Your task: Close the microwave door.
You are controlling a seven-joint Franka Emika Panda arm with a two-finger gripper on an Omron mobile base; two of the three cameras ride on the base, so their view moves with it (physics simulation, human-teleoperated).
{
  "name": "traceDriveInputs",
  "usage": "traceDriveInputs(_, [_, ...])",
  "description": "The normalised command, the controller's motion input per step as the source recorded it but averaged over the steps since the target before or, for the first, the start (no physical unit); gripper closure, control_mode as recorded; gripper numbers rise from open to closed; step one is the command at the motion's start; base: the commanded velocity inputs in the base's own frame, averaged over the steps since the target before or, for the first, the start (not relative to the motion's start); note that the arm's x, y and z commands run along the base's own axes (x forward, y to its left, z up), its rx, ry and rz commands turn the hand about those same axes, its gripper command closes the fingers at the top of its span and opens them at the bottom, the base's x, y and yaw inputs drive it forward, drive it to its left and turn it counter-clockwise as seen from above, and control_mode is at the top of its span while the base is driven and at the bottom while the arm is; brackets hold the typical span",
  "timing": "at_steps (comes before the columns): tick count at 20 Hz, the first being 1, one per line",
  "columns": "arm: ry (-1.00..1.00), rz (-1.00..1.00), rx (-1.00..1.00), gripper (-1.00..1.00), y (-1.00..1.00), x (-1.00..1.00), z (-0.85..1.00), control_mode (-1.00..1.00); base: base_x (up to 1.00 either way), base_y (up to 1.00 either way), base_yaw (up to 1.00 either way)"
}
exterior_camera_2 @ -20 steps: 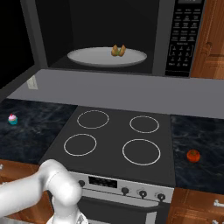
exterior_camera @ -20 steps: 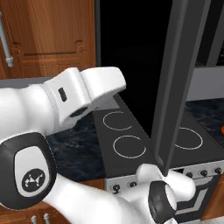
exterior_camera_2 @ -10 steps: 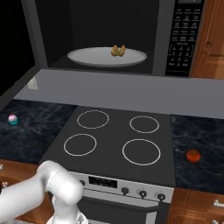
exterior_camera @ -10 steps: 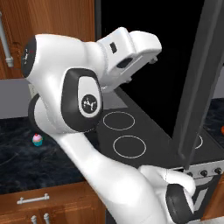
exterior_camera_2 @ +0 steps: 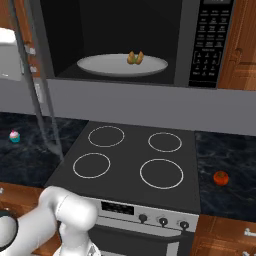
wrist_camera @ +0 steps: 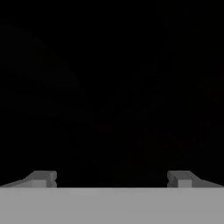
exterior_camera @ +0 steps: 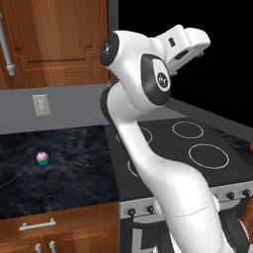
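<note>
Spreading wide, empty: fingers (wrist_camera: 43, 178)

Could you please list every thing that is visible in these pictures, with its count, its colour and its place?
microwave: one, dark grey, black inside, above the stovetop.
microwave door: one, dark, open, seen edge-on at the left of the right base view.
plate: one, white, inside the microwave.
food: small yellow-brown item, on the plate; count unclear.
stovetop: one, black, four white ring burners, between the counters.
counter: dark marble, on both sides of the stovetop.
cupcake: one, pink and teal, on the counter left of the stovetop.
tomato: one, red, on the counter right of the stovetop.
cabinet door: brown wood, metal handle, upper left.
wall outlet: one, pale, on the grey wall.
gripper: fingertips apart, facing black.
</note>
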Motion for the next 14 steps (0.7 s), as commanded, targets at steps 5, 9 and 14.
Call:
traceDriveInputs(5, [-0.04, 0.08, 0.0, -1.0, -0.75, 0.99, 0.19, -1.0, 0.0, 0.0, 0.0])
traceDriveInputs(9, [-0.08, 0.12, 0.0, -1.0, -0.71, 0.7, 0.24, -1.0, 0.0, 0.0, 0.0])
traceDriveInputs(14, [-0.08, 0.24, 0.07, -1.0, -0.59, 0.76, 0.04, -1.0, 0.0, 0.0, 0.0])
